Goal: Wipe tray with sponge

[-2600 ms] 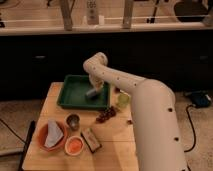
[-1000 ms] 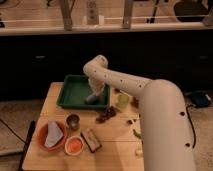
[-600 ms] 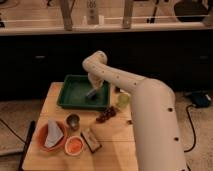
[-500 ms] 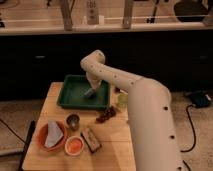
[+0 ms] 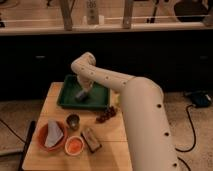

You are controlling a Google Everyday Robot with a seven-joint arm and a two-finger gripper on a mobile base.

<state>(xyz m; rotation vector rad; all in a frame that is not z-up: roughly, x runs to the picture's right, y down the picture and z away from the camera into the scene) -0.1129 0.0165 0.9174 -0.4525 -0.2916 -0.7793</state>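
Since half a second ago the gripper (image 5: 82, 92) has slid across the tray (image 5: 100, 95) toward the picture's left, from the right part to about the middle, and the sponge (image 5: 80, 96) has gone with it. It now hangs low inside the tray, pointing down, with the sponge right under its tip on the tray floor. Whether it is clamped on the sponge or only pressing on it I cannot tell.

The tray lies at the far end of a wooden table (image 5: 50, 102). The arm (image 5: 107, 80) bends above the tray's far edge, crosses its right rim and hides most of the table's right side.

Nearer the camera, clear of the tray, stand a metal cup (image 5: 73, 121) and, beside it to the right, a dark red cluster (image 5: 106, 116) close to the tray's near right corner. Further forward are an orange bowl (image 5: 42, 142) holding a grey cloth (image 5: 53, 134), a smaller orange bowl (image 5: 74, 145) just beside it, and a tan-and-brown block (image 5: 91, 139). A cable (image 5: 191, 127) trails on the floor at right.
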